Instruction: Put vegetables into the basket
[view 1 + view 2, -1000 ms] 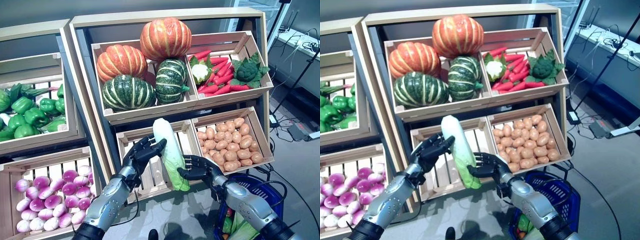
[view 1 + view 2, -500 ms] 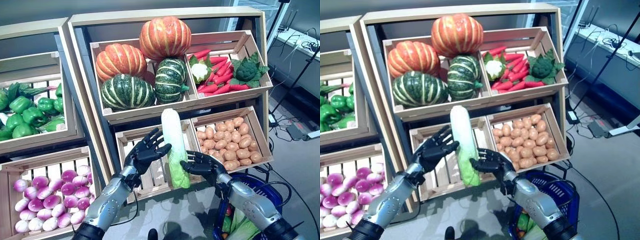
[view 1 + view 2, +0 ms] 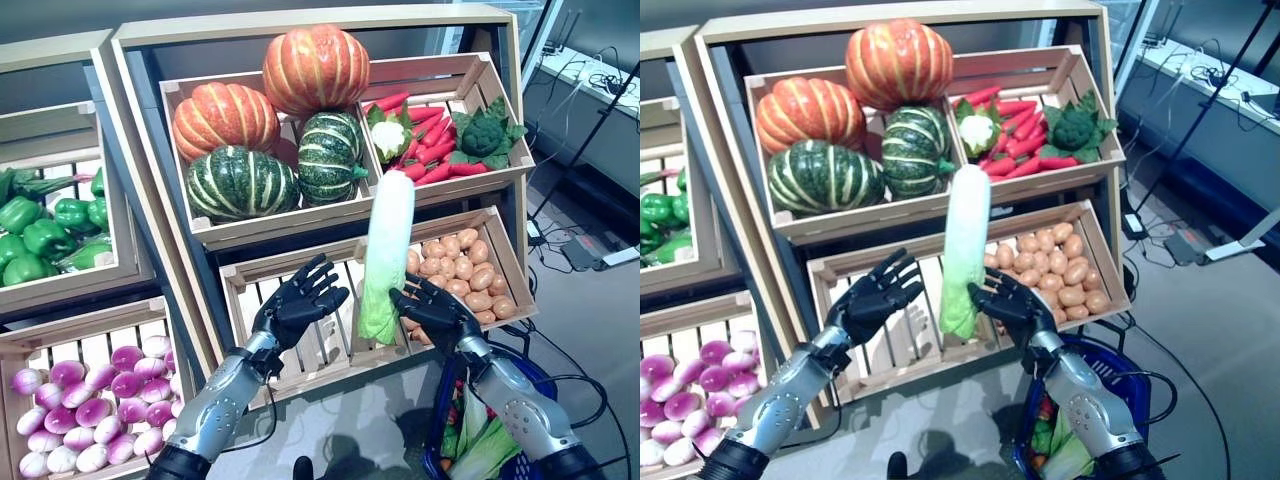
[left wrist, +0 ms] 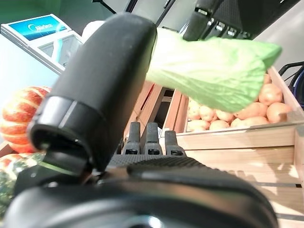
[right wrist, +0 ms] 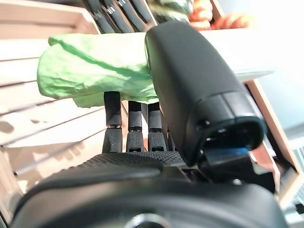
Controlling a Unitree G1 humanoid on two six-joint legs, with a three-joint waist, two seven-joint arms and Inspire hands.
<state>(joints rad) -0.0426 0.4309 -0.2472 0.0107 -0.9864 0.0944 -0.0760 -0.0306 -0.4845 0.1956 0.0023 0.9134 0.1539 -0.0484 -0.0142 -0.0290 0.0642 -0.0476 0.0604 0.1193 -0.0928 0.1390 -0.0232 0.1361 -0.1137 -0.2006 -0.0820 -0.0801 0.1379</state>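
Note:
A long napa cabbage [image 3: 388,238], white with a green leafy end, stands upright in front of the lower crates. My right hand [image 3: 440,315] pinches its green end between thumb and fingers, as the right wrist view shows on the cabbage leaf [image 5: 90,71]. My left hand [image 3: 295,310] is open with spread fingers, just left of the cabbage and apart from it. The blue basket [image 3: 1125,378] sits at the lower right, below my right arm, with green leaves [image 3: 480,440] inside.
Wooden shelf crates hold pumpkins [image 3: 320,70], red peppers with broccoli [image 3: 440,150], potatoes [image 3: 470,285], green peppers [image 3: 50,225] and purple onions [image 3: 80,410]. A bare slatted crate [image 3: 250,275] lies behind my left hand.
The cabbage swung from leaning left to upright and moved right, toward the potato crate. My left hand let go of it and opened; the right hand alone holds it now.

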